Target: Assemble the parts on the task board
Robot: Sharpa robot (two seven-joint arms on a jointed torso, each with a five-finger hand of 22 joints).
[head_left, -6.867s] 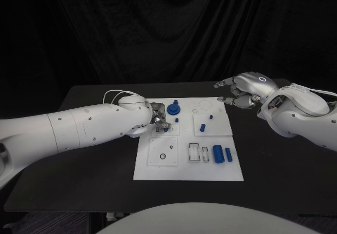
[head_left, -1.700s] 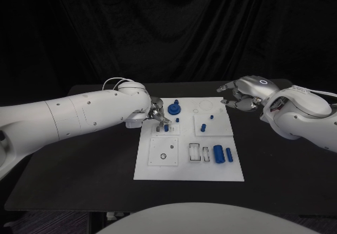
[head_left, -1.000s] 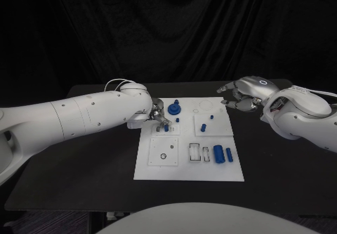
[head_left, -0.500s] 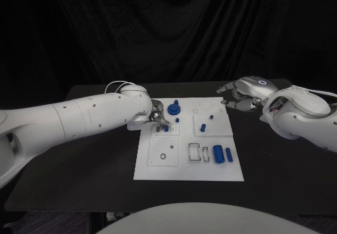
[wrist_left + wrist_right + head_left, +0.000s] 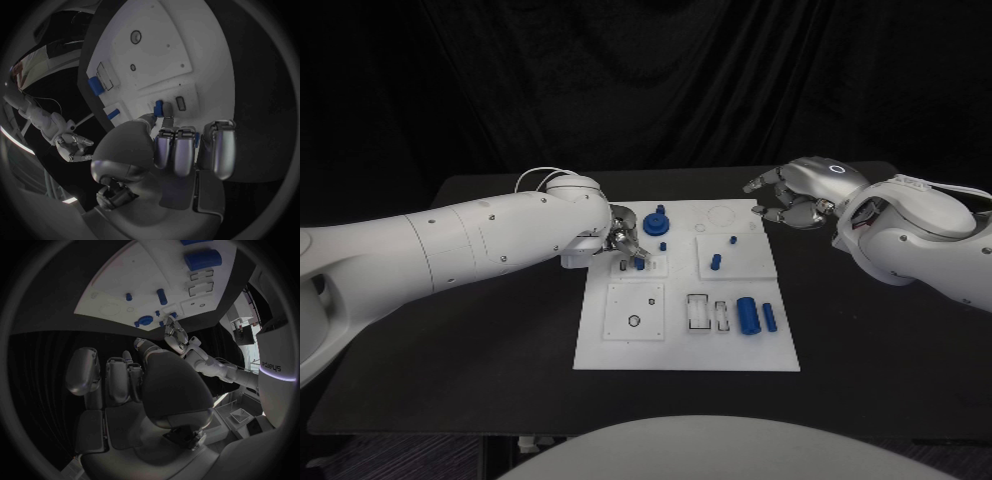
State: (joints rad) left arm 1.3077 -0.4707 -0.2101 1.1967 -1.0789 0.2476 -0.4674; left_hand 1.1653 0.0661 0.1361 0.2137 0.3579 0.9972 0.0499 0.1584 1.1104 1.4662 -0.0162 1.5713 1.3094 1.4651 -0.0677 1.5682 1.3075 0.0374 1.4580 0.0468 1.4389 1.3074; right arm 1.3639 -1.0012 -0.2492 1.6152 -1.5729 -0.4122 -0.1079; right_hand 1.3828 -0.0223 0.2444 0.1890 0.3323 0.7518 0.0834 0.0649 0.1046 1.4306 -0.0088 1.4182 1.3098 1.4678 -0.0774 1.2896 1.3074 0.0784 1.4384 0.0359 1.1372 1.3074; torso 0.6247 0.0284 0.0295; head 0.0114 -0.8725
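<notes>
- Matte black desk point(image 5: 473, 370), flat and plain, carrying a smooth white rectangular task board point(image 5: 687, 350) at its middle.
- On the nearer half of the board: a fat blue cylinder point(image 5: 747, 314) lying on its side, with a slimmer blue rod point(image 5: 770, 317) just beside it on the right.
- Just left of those two: a pair of narrow rectangular slots point(image 5: 705, 314) outlined in black, and further left a square inset plate point(image 5: 633, 313) with a small dark ring in it.
- Further back, on the right inset square: a short blue peg point(image 5: 715, 262) and, behind it, a tiny blue stud point(image 5: 733, 239).
- At the board's left edge, mid-depth: silver metallic left hand point(image 5: 623, 240) on its glossy white arm, fingers curled down and held over a small blue part point(image 5: 639, 263) on the board; in the left wrist view, fingertips point(image 5: 164, 123) near that same blue part point(image 5: 159, 107) beside a small rectangular pocket.
- Just beyond the left hand: a round blue gear-like piece point(image 5: 656, 222) with a knob on top, standing on the board.
- At the board's far right corner: a faint circular recess point(image 5: 728, 216).
- Off the board, past its far right corner: silver right hand point(image 5: 798, 195) raised above the desk, fingers curled in loosely with nothing in them.
- Small glowing ring mark on the back of the right hand; no readable writing on the board.
</notes>
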